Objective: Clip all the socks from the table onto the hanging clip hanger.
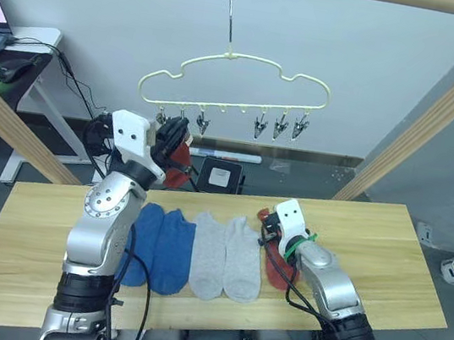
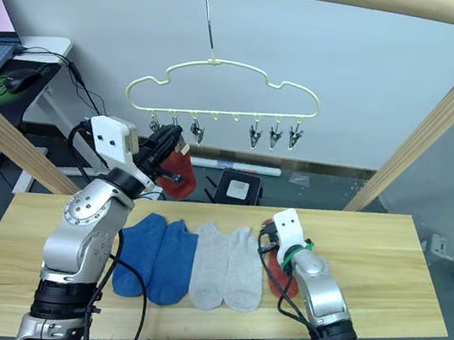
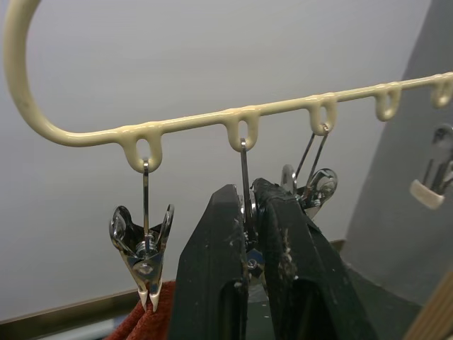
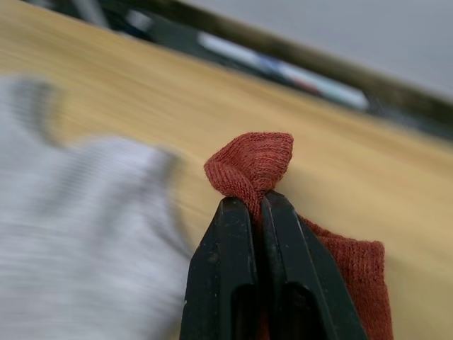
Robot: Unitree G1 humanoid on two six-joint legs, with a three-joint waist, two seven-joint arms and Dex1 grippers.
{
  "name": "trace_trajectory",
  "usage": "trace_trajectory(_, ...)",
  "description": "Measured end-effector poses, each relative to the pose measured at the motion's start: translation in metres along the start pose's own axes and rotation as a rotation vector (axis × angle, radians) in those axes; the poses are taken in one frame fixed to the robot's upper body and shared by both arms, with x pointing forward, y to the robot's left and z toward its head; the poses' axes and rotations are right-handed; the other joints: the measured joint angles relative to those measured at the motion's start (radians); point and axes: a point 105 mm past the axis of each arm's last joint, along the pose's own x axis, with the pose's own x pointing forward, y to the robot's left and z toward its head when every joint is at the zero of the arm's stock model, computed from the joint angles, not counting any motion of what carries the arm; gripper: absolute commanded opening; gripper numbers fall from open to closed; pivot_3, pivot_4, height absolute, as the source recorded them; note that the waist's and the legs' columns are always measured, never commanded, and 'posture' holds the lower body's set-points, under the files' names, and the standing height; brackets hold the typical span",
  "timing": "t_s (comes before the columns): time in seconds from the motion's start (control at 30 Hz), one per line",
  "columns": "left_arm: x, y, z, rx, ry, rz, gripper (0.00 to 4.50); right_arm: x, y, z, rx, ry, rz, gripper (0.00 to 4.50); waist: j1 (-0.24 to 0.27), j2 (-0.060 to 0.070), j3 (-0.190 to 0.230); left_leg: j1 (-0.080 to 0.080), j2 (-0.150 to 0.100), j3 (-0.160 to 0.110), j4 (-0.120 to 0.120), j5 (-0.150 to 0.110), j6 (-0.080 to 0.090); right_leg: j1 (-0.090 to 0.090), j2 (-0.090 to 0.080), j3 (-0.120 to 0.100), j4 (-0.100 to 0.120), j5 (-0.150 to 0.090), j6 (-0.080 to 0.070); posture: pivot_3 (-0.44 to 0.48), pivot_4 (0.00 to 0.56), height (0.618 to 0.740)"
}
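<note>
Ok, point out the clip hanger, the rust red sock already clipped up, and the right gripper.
clip hanger (image 1: 237,104), left eye view, lower bar.
hanging rust red sock (image 2: 182,172), right eye view, its body.
right gripper (image 4: 259,205), right wrist view, between fingertips.

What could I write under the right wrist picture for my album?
The right gripper pinches a bunched rust red sock above the wooden table.

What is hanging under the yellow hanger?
Six small metal clips hang under the clip hanger. The leftmost clip bites a rust red sock. The left end effector squeezes the second clip, hiding most of it. The rest hang empty.
</note>
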Motion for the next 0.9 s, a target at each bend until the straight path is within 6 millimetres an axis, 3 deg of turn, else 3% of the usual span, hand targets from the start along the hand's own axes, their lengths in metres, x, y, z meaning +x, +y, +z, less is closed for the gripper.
trace_trajectory(0.2, -0.007, 0.004, 0.014, -0.110, 0.019, -0.064, 0.04, -0.003, 0.052, 0.078, -0.245, -0.285, 0.215, 0.00, 0.002, 0.000, 0.000, 0.000, 0.001, -0.003, 0.000, 0.000, 0.000, 0.000, 0.002, -0.002, 0.000, 0.000, 0.000, -0.112, 0.258, 0.740)
trace_trajectory(0.4, -0.009, 0.010, 0.028, -0.212, 0.043, -0.112, 0.04, 0.002, 0.077, 0.124, -0.313, -0.441, 0.293, 0.00, 0.004, 0.000, 0.000, -0.001, 0.000, -0.004, 0.000, 0.000, 0.000, 0.000, 0.000, -0.003, 0.000, 0.000, 0.000, -0.115, 0.251, 0.740)
trace_trajectory(0.67, -0.011, 0.002, 0.032, -0.297, 0.085, -0.183, 0.04, 0.020, 0.085, 0.137, -0.317, -0.478, 0.323, 0.00, 0.005, 0.000, 0.000, -0.002, -0.001, -0.004, -0.001, 0.000, 0.000, 0.000, -0.006, -0.004, -0.001, 0.000, 0.000, -0.112, 0.246, 0.740)
trace_trajectory(0.9, -0.012, -0.001, 0.032, -0.309, 0.101, -0.200, 0.04, 0.027, 0.080, 0.149, -0.324, -0.527, 0.302, 0.00, 0.006, 0.000, 0.000, -0.002, -0.002, -0.005, -0.001, 0.000, 0.000, 0.000, -0.007, -0.004, -0.001, 0.000, -0.001, -0.104, 0.244, 0.740)
